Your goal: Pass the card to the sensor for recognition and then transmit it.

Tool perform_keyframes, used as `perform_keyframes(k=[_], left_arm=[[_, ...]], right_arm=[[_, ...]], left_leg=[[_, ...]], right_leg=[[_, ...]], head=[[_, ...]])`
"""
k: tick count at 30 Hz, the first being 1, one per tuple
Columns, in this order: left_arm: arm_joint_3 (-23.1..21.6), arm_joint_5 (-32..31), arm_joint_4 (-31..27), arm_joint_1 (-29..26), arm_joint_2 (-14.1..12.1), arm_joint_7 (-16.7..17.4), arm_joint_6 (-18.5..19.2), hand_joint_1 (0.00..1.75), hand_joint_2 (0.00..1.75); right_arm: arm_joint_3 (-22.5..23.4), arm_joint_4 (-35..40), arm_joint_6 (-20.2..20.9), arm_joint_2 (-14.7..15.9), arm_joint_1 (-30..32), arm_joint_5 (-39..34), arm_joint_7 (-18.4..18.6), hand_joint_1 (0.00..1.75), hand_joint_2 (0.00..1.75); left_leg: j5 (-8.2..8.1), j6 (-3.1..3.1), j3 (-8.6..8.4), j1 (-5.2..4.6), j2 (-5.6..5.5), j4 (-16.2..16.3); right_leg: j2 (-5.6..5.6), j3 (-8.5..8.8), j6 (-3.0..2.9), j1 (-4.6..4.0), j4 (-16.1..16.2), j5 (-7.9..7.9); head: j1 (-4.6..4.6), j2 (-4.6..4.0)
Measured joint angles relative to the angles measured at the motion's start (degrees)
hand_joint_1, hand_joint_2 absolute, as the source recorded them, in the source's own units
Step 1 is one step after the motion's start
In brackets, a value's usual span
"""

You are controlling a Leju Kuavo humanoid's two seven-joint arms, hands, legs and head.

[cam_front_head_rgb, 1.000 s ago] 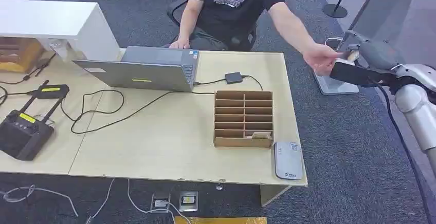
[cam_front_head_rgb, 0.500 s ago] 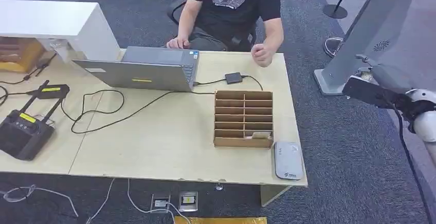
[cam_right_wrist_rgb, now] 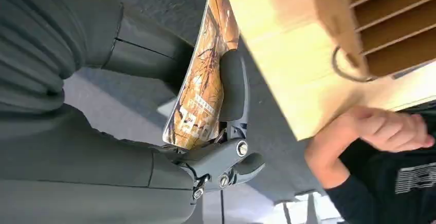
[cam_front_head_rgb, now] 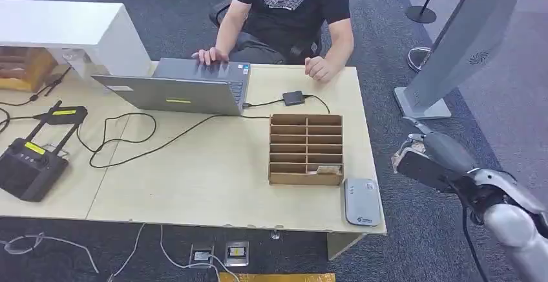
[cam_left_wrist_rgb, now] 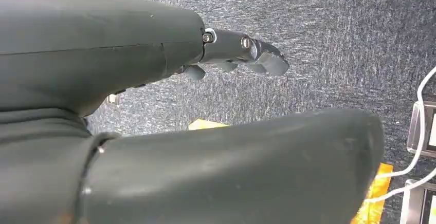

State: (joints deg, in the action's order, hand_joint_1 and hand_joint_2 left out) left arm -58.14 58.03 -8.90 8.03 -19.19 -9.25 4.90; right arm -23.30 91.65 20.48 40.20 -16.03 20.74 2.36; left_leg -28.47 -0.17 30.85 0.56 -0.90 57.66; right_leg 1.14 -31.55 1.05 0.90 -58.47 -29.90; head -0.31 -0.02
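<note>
Orange-and-brown printed card [cam_right_wrist_rgb: 201,93] is sitting pinched in the right hand [cam_right_wrist_rgb: 205,126], a dark finger [cam_right_wrist_rgb: 234,88] pressing across its face; white lettering is showing on the print but is too blurred to read. In the head view the right hand [cam_front_head_rgb: 426,159] is hanging over the dark carpet just off the tabletop's right edge, level with the cardboard sorter.

Grey card reader [cam_front_head_rgb: 362,201] is lying flat on the near right corner of the tabletop [cam_front_head_rgb: 213,185], touching or just beside the front of the cardboard sorter [cam_front_head_rgb: 305,149]; small marks on its lid are not legible. One card-like item is lying in the sorter's front right slot.

Left hand [cam_left_wrist_rgb: 241,54] is holding nothing, fingers partly curled, above grey carpet.

Farther back, a grey laptop [cam_front_head_rgb: 184,88] is carrying a yellow sticker, its text unreadable. A black cable is running from it to a small black adapter [cam_front_head_rgb: 293,97]. A black controller [cam_front_head_rgb: 29,165] with yellow labels is lying at the left edge.

A person in a black shirt [cam_front_head_rgb: 291,0] with a white chest graphic is sitting behind the tabletop, one hand [cam_front_head_rgb: 210,55] on the laptop, the other hand [cam_front_head_rgb: 318,68] resting on the far edge. A grey slanted stand [cam_front_head_rgb: 462,36] is standing on the carpet to the right.
</note>
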Motion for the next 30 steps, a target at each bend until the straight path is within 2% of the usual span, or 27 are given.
perform_keyframes(k=[12,19,30], left_arm=[[-0.66,1.73,0.02,0.05,0.02,1.38,-0.41,0.00,0.00],[-0.98,2.08,0.07,0.08,0.02,1.44,-1.42,0.00,0.00],[-2.03,2.06,0.07,0.16,0.02,1.44,-1.97,0.00,0.00]], right_arm=[[0.09,0.26,-2.75,-4.99,6.37,-3.15,-1.74,1.75,1.75],[0.77,-3.70,-2.97,-6.21,7.65,-4.53,-5.70,1.75,1.75],[1.44,-9.73,-4.35,-6.45,10.48,-5.42,-9.60,1.75,1.75]], left_leg=[[-0.02,-0.03,0.00,0.00,0.01,0.00],[-0.03,-0.05,0.01,0.00,0.05,0.00],[-0.05,-0.06,0.04,-0.01,0.11,0.00]], right_leg=[[-0.05,-0.05,-0.01,0.00,0.00,0.00],[-0.11,-0.09,-0.01,0.00,0.01,-0.01],[-0.15,-0.15,-0.01,0.01,0.01,-0.01]], head=[[0.00,0.00],[0.02,0.00],[0.00,0.00]])
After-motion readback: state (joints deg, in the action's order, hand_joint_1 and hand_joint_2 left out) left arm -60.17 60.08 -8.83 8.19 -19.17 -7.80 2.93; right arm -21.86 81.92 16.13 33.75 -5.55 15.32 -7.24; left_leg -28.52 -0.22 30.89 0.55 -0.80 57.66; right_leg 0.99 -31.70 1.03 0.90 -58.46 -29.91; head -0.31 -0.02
